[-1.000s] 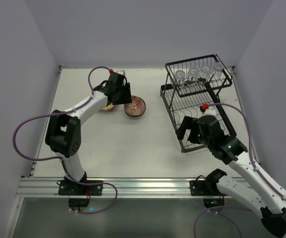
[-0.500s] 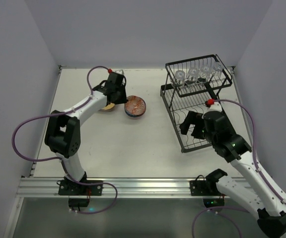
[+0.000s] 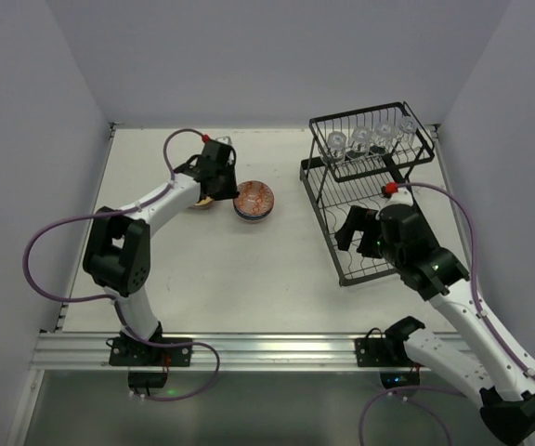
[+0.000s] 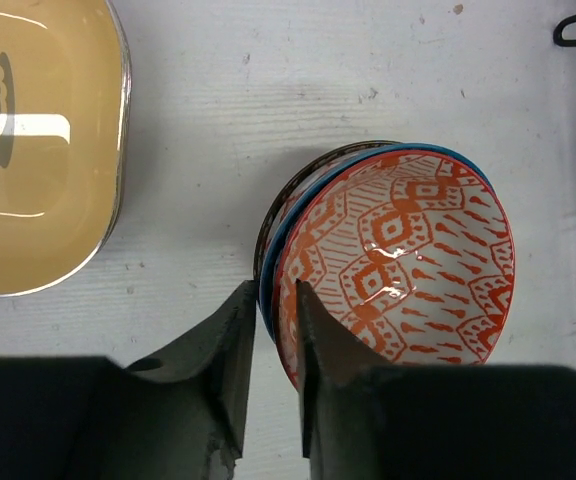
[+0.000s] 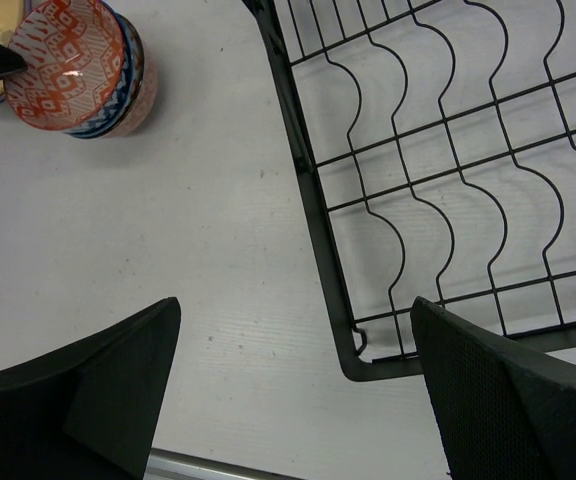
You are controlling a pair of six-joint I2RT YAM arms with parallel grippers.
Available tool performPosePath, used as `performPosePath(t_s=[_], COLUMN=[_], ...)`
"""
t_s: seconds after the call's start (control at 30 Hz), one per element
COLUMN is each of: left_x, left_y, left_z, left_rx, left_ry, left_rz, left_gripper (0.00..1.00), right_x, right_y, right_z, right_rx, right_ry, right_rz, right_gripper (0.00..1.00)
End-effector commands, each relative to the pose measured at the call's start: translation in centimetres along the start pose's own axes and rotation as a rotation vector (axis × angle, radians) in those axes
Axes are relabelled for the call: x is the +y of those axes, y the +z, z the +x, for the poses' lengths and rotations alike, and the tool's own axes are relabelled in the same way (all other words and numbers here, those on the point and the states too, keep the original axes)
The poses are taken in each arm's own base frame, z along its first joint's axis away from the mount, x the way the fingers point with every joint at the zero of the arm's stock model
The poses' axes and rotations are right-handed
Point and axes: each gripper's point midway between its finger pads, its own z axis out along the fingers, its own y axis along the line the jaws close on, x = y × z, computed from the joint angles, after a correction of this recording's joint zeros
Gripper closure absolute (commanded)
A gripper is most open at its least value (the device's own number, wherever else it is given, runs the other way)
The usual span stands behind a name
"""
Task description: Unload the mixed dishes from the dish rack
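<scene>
A reddish-pink patterned bowl (image 4: 398,260) tops a stack of bowls (image 3: 253,199) on the table, with a blue rim (image 4: 271,262) under it. My left gripper (image 4: 270,295) is shut on the near rim of that top bowl, one finger inside and one outside; it is left of the stack in the top view (image 3: 226,181). A yellow plate (image 4: 38,150) lies just left. The black dish rack (image 3: 316,199) holds several clear glasses (image 3: 370,139) on its upper shelf. My right gripper (image 5: 296,310) is wide open and empty above the lower tray's near-left corner (image 5: 358,365).
The wavy-wire lower tray (image 5: 448,180) shows no dishes in the right wrist view. The bowl stack also shows at that view's top left (image 5: 73,70). Walls close the table on the left, back and right. A metal rail (image 3: 249,348) runs along the near edge.
My right gripper has moved away from the near edge, up over the rack's lower tray. My left gripper has hardly moved at the bowl stack, but its fingers have closed.
</scene>
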Motion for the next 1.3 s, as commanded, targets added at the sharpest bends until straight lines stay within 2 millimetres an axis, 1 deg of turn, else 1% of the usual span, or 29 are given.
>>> performPosePath(t_s=[0.0, 0.03, 0.07, 0.17, 0.2, 0.23, 0.3, 0.33, 0.4, 0.43, 0.47, 0.5, 0.53, 0.57, 0.63, 0.67, 0.7, 0.73, 0.77, 0.83, 0.87, 0.93, 0.97, 1.03, 1.1, 1.13, 1.17, 1.2, 1.27], left_x=[-0.8, -0.9, -1.1, -1.5, -1.6, -1.7, -1.9, -1.9, -2.0, -2.1, -2.0, -1.9, -1.6, -1.4, -0.5, 0.0, 0.7, 1.4, 1.9, 3.4, 3.9, 5.6, 6.1, 7.4, 7.9, 7.8, 8.1, 8.0, 8.0], left_y=[-2.3, -2.8, -3.8, -5.9, -6.4, -7.6, -8.9, -10.2, -11.8, -12.6, -14.2, -15.0, -16.7, -17.6, -18.8, -20.5, -20.6, -21.0, -22.4, -22.3, -23.2, -22.1, -22.4, -21.6, -21.1, -21.5, -20.9, -20.8, -20.8], left_z=[-3.0, -3.4, -4.0, -5.2, -5.5, -6.0, -6.5, -6.8, -7.1, -7.0, -7.1, -7.1, -7.1, -7.0, -6.2, -5.9, -5.0, -4.4, -4.2, -2.4, -1.9, 0.2, 0.7, 2.2, 3.1, 3.0, 3.8, 3.7, 4.1], left_rx=[-0.104, -0.116, -0.139, -0.177, -0.188, -0.207, -0.228, -0.246, -0.270, -0.278, -0.301, -0.310, -0.334, -0.347, -0.356, -0.380, -0.372, -0.370, -0.399, -0.375, -0.397, -0.364, -0.382, -0.395, -0.402, -0.432, -0.422, -0.438, -0.444], left_ry=[-0.007, -0.006, -0.006, -0.003, -0.001, 0.001, 0.004, 0.003, 0.008, 0.016, 0.032, 0.034, 0.037, 0.052, 0.066, 0.076, 0.085, 0.092, 0.108, 0.129, 0.140, 0.151, 0.149, 0.140, 0.126, 0.109, 0.106, 0.101, 0.098], left_rz=[0.036, 0.040, 0.052, 0.068, 0.071, 0.077, 0.087, 0.094, 0.105, 0.116, 0.128, 0.130, 0.133, 0.134, 0.118, 0.114, 0.099, 0.079, 0.079, 0.040, 0.034, -0.011, -0.015, -0.044, -0.045, -0.030, -0.030, -0.018, -0.006], left_gripper=[0.72, 0.68, 0.63, 0.42, 0.38, 0.34, 0.26, 0.24, 0.16, 0.13, 0.03, 0.00, 0.00, 0.00, 0.00, 0.00, 0.00, 0.00, 0.00, 0.00, 0.00, 0.00, 0.00, 0.00, 0.00, 0.00, 0.00, 0.00, 0.00], right_x=[1.0, 1.1, 1.3, 1.7, 1.7, 1.9, 1.9, 1.9, 1.8, 1.4, 1.5, 1.3, 1.3, 0.3, 0.0, 0.0, -0.1, -0.2, -0.5, -1.4, -1.9, -3.3, -3.8, -5.4, -6.5, -7.3, -7.6, -8.2, -8.5], right_y=[-0.7, -0.7, -1.1, -2.2, -2.5, -3.4, -3.6, -4.4, -4.7, -4.0, -4.6, -4.5, -4.2, -4.1, -3.9, -3.6, -3.5, -3.9, -2.7, -2.6, -2.2, -0.9, -0.4, 1.1, 1.8, 2.8, 3.2, 4.2, 4.8], right_z=[-2.6, -3.0, -4.2, -7.3, -8.2, -10.0, -11.5, -13.2, -14.7, -15.2, -16.7, -17.5, -18.6, -19.4, -20.8, -21.9, -22.6, -24.0, -24.4, -26.2, -26.6, -27.8, -28.0, -28.7, -29.2, -29.5, -29.6, -29.5, -29.9], right_rx=[-0.053, -0.054, -0.079, -0.145, -0.162, -0.205, -0.227, -0.263, -0.276, -0.265, -0.298, -0.311, -0.327, -0.352, -0.375, -0.389, -0.396, -0.426, -0.411, -0.443, -0.449, -0.467, -0.469, -0.483, -0.501, -0.507, -0.508, -0.501, -0.508], right_ry=[-0.012, -0.025, -0.020, -0.035, -0.037, -0.041, -0.057, -0.049, -0.044, -0.038, -0.032, -0.018, -0.004, -0.001, 0.009, 0.019, 0.030, 0.058, 0.070, 0.127, 0.149, 0.204, 0.220, 0.265, 0.291, 0.300, 0.305, 0.321, 0.345], right_rz=[-0.027, -0.030, -0.032, -0.038, -0.033, -0.037, -0.029, -0.021, -0.011, 0.014, 0.027, 0.054, 0.081, 0.144, 0.185, 0.204, 0.214, 0.220, 0.238, 0.270, 0.290, 0.360, 0.382, 0.457, 0.517, 0.563, 0.580, 0.602, 0.607], right_gripper=[0.01, 0.01, 0.01, 0.01, 0.01, 0.01, 0.01, 0.01, 0.01, 0.01, 0.01, 0.01, 0.01, 0.01, 0.01, 0.01, 0.01, 0.01, 0.01, 0.01, 0.01, 0.01, 0.01, 0.01, 0.01, 0.02, 0.03, 0.05, 0.06])
